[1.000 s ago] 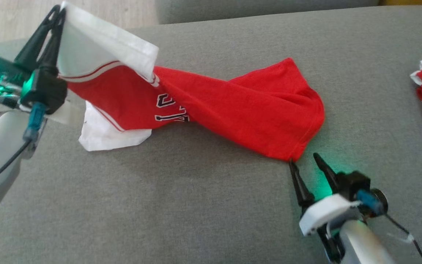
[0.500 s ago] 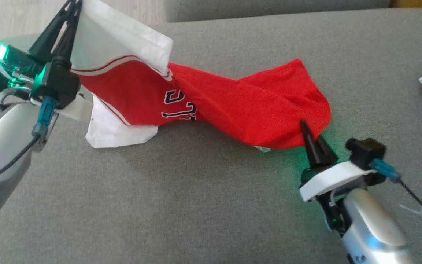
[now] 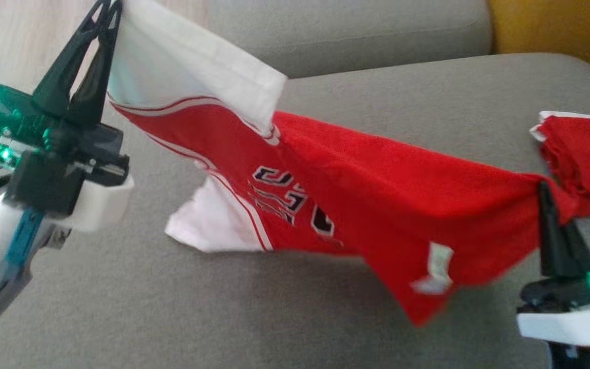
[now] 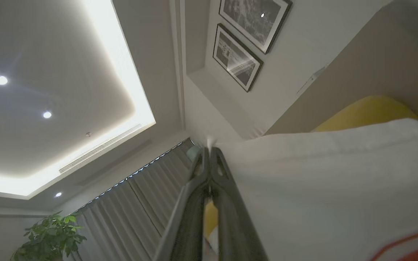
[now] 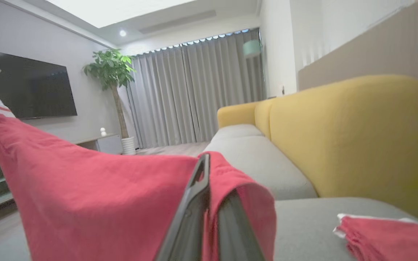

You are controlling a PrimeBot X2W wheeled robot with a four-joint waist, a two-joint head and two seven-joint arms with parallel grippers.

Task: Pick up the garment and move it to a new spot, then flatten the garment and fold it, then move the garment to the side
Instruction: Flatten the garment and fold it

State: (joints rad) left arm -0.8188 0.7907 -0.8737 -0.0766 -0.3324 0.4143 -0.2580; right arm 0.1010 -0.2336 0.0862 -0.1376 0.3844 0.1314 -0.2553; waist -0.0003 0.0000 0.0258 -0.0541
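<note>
"Red and white, that basketball jersey (image 3: 377, 205). It hangs stretched above the grey sofa seat (image 3: 172, 318), with only a white lower corner touching the cushion."
"Who has it?"
"Both. The left end effector (image 3: 106, 7) is pinched on the white edge, high up. The right end effector (image 3: 545, 189) is clamped on the red edge, near another folded red garment (image 3: 584, 154)."
"So how far along?"
"Picked up and mid-carry, I'd say. Laying it down, flattening, folding and setting it aside all look left to do."
</note>
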